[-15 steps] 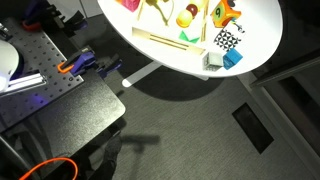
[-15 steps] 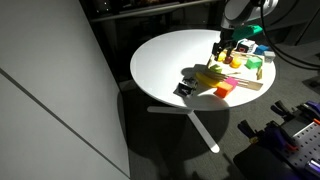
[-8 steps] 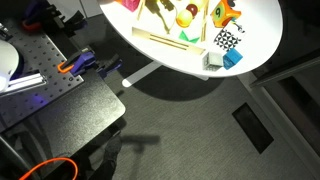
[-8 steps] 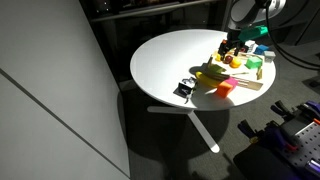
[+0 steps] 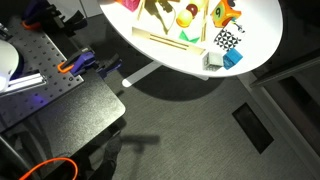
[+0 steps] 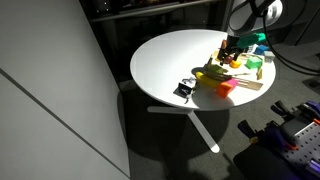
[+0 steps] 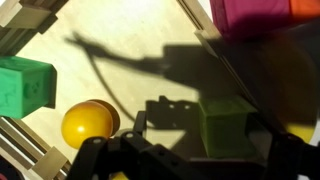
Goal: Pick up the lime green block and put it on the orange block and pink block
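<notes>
In the wrist view the lime green block (image 7: 228, 128) lies in shadow on the wooden tray floor. My gripper (image 7: 202, 142) is open, one finger on each side of the block, with a gap on the left side. The pink block (image 7: 255, 15) is at the top right, with the orange block (image 7: 306, 8) next to it at the corner. In an exterior view the gripper (image 6: 233, 52) hangs low over the toy tray at the far side of the round table.
A darker green block (image 7: 25, 85) and a yellow ball (image 7: 88, 122) lie left of the gripper. The white round table (image 6: 170, 55) carries the wooden tray (image 6: 247, 86) and a small black object (image 6: 184, 90). A checkered block (image 5: 227, 40) and a blue block (image 5: 233, 58) sit near the table's edge.
The arm has shifted a little to the right over the tray in the exterior view. The blocks have not moved.
</notes>
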Motion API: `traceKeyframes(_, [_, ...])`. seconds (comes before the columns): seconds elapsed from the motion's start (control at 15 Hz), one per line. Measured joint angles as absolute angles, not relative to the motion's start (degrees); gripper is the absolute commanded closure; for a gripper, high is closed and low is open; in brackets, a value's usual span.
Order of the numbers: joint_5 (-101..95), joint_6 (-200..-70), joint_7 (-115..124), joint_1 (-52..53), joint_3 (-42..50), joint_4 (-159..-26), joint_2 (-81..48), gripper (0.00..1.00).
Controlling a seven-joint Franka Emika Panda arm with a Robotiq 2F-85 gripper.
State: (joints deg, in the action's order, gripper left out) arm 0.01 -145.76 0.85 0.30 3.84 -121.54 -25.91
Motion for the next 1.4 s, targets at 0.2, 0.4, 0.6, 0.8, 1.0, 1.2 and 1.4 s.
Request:
traceKeyframes(0.2, [0.0, -146.9, 1.0, 0.5, 3.8, -121.5, -27.1, 0.0])
traceKeyframes(0.4, [0.0, -147.7, 1.1, 0.9, 3.7, -121.2, -28.0, 0.0])
traceKeyframes(0.6, [0.0, -148.1, 1.3, 1.5, 3.7, -120.7, -28.6, 0.0])
traceKeyframes(0.8, [0.0, -148.3, 1.6, 2.0, 3.6, -120.2, -29.0, 0.0])
traceKeyframes(1.0, [0.0, -148.4, 2.0, 2.3, 3.5, -119.7, -29.5, 0.0])
traceKeyframes(1.2, [0.0, -148.5, 2.1, 2.4, 3.4, -119.2, -30.1, 0.0])
traceKeyframes(1.4, [0.0, -148.5, 2.1, 2.4, 3.2, -118.7, -30.8, 0.0])
